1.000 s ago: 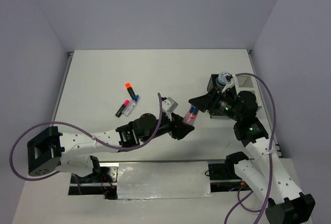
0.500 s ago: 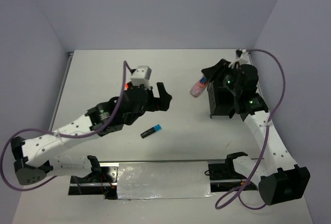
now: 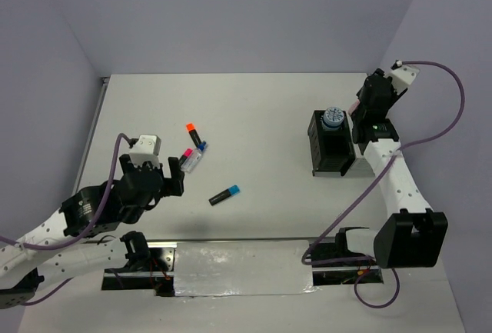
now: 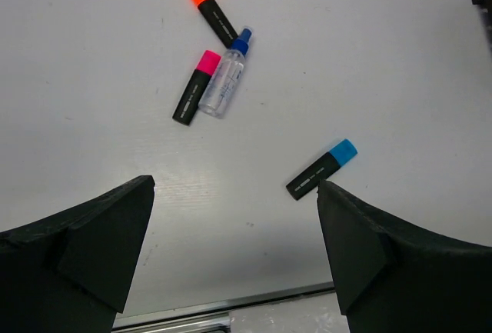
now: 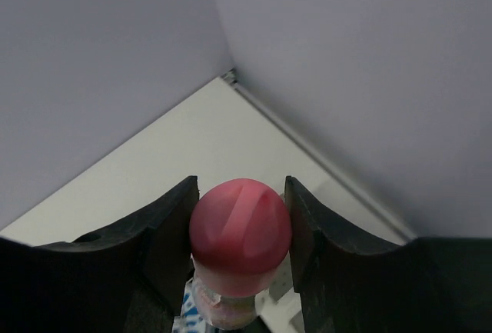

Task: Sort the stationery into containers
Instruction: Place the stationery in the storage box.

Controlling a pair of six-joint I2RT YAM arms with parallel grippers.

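Since prev. frame, left arm has been drawn back near-left; left gripper [image 4: 234,187] is spread wide, empty, w/ blue-capped marker [image 4: 323,170] left lying on bench [image 4: 384,56]. Pink-capped tube [image 5: 240,229] is clamped in right gripper [image 5: 241,194] beside black mesh organiser [image 3: 327,152], prob. positioned for drop-in.

The left gripper [image 4: 234,194] opened and withdrew, a blue marker [image 3: 225,194] remained on the surface [image 3: 269,110], and the right gripper [image 5: 240,194] carried the tube [image 5: 240,229] to the organiser's [image 3: 327,156] far right.

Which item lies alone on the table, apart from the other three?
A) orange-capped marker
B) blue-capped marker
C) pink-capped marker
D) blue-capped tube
B: the blue-capped marker lies by itself, while the orange-capped marker, pink-capped marker and blue-capped tube lie clustered together.
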